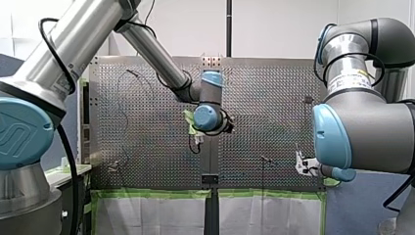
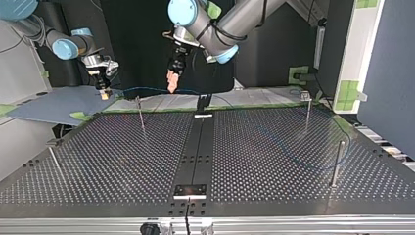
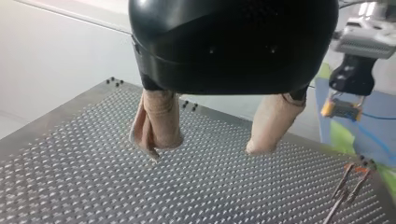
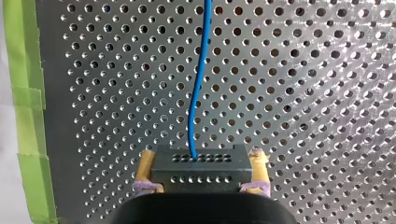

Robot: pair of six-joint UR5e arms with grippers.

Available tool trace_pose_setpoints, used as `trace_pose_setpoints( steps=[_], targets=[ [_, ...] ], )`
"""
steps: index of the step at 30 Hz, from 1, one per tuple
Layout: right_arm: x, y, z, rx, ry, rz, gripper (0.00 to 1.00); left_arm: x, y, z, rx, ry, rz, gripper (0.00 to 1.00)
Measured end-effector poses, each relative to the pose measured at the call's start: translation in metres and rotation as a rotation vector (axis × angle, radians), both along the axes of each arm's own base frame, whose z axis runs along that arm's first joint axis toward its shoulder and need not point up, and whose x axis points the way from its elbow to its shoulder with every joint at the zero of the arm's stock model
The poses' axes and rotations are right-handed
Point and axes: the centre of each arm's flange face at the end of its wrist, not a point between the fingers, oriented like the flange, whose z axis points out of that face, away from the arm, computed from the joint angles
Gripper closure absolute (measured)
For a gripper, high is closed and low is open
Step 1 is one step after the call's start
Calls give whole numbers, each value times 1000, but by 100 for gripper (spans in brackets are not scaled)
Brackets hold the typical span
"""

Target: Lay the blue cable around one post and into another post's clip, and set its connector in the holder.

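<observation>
In the right wrist view, my right gripper is shut on a black connector block, gripped between its yellow pads. The blue cable leaves the block and runs ahead over the perforated table. In the top view my right gripper hangs over the far left edge, and the cable leads from it toward the view's right. My left gripper is open, its beige fingers empty above the table. It hovers over the table's far middle, high above the surface.
Thin posts stand at the top view's far left, near left, far right and near right. A black strip with a bracket runs down the middle. Green tape lines the table's edge.
</observation>
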Motion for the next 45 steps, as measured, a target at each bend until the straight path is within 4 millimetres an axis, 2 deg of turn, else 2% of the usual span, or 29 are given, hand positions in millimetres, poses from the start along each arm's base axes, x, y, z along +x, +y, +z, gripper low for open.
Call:
trace_pose_setpoints(
  steps=[5, 21, 27, 32, 42, 45],
  targets=[
    [0, 0, 0, 1, 0, 0, 100, -16, -21, -17, -29, 1, -50, 0],
    [0, 0, 0, 4, 0, 0, 100, -70, -118, -44, -178, -13, -317, 0],
    [0, 0, 0, 2, 0, -1, 100, -88, -142, -59, -195, 14, -373, 0],
    [0, 0, 0, 1, 0, -3, 100, -77, -150, -71, -198, 19, -367, 0],
    [0, 0, 0, 1, 0, -3, 100, -25, -157, -101, -192, 14, -319, 0],
    [0, 0, 0, 2, 0, -3, 100, -16, -159, -111, -170, 12, -304, 0]
  ],
)
